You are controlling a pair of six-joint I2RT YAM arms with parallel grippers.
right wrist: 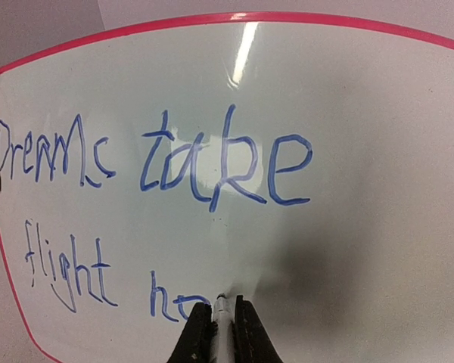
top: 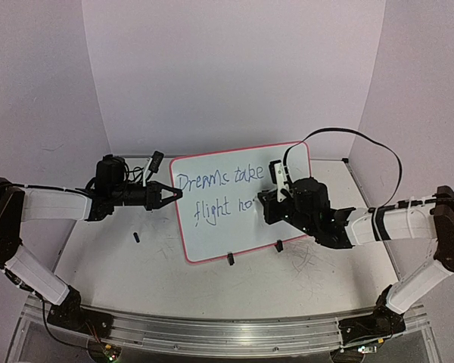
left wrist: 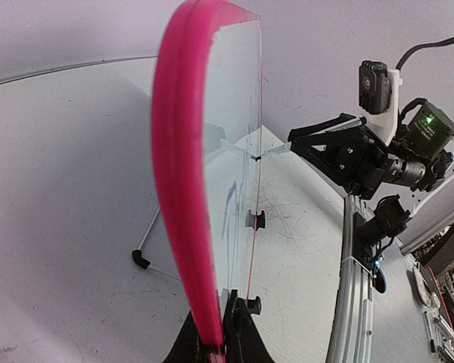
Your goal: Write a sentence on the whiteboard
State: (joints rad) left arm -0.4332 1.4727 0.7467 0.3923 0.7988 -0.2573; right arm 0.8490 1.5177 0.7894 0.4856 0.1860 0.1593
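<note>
Pink-rimmed, the whiteboard [top: 238, 227] stands on the worktop [top: 136, 276]; I have my left end effector [top: 177, 194] clenched on its left edge to steady it, while my right end effector [right wrist: 222, 336] grasps a marker [right wrist: 222, 308], tip on the second line. My right wrist view and the top external view read the blue lettering; the left wrist view shows the rim pinched edge-on.

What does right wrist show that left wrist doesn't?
Right wrist only: blue handwriting on the white, pink-red-rimmed whiteboard, legible: "Dreams take flight ho". Left wrist only: the board edge-on in the shut left gripper, two black clip feet, a small black piece on the grey-white tabletop. Both: the whiteboard, and the right gripper holding a pale pen to it.
</note>
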